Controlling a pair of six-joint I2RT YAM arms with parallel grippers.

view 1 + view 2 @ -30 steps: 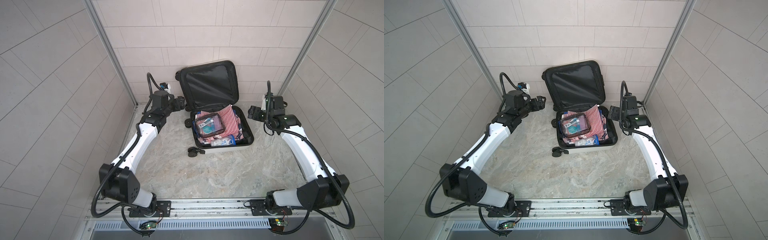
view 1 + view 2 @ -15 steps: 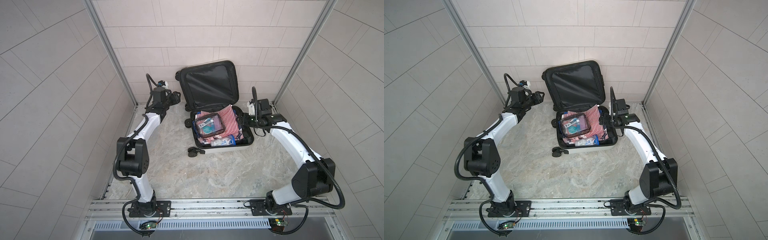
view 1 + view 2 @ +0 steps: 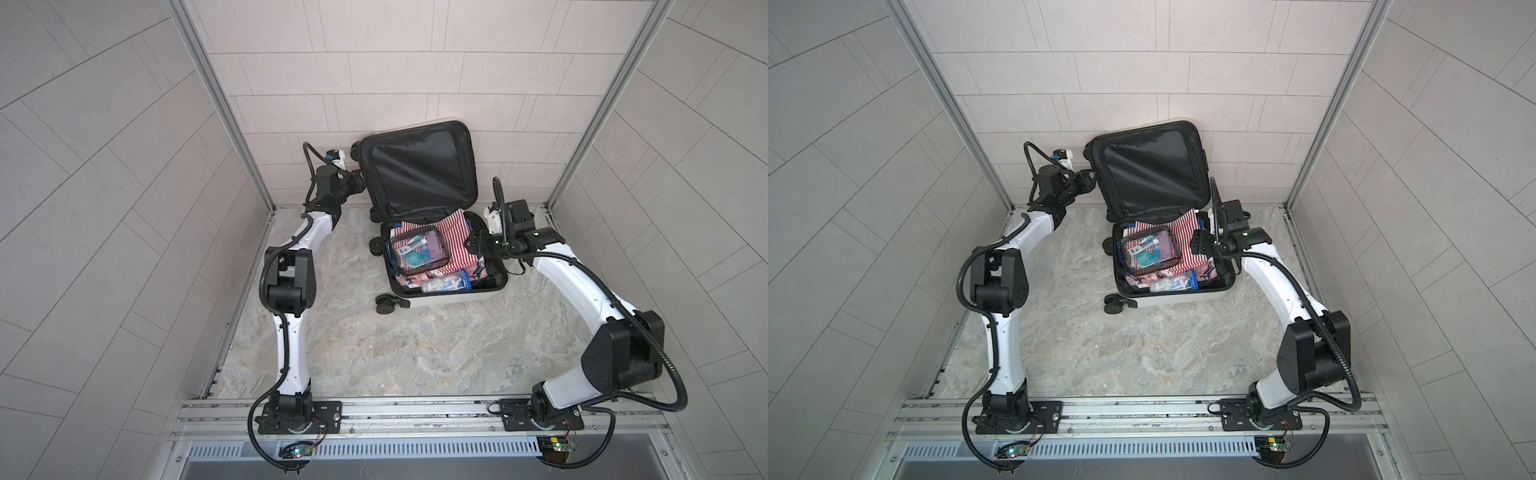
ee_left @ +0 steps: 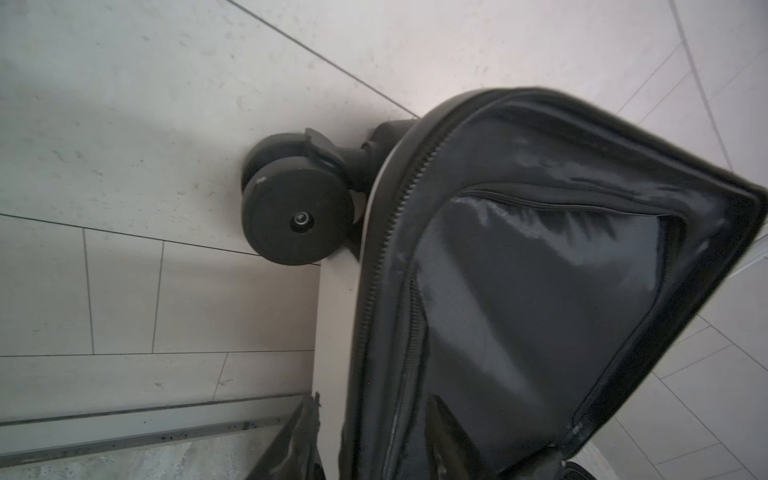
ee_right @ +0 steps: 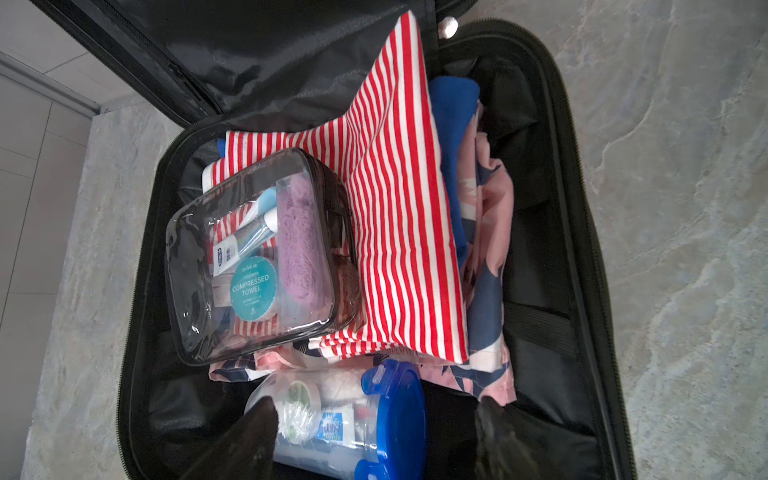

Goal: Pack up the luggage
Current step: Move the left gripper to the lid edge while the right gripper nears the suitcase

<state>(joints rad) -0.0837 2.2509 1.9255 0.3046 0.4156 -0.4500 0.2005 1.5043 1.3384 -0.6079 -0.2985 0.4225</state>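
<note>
Resting on marbled floor [image 3: 415,353] between tiled walls [image 3: 415,62], luggage [image 3: 449,299] gapes; right fingers [image 5: 249,440] spread, left fingers [image 4: 297,449] unclear.

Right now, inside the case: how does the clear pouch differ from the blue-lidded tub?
The clear pouch is soft with black trim; the blue-lidded tub is rigid plastic. The pouch lies flat on top of the red-striped cloth; the tub lies on its side, lower, at the edge of the pink-and-navy garment. Shared: both are see-through, hold small items and sit in the luggage.
</note>
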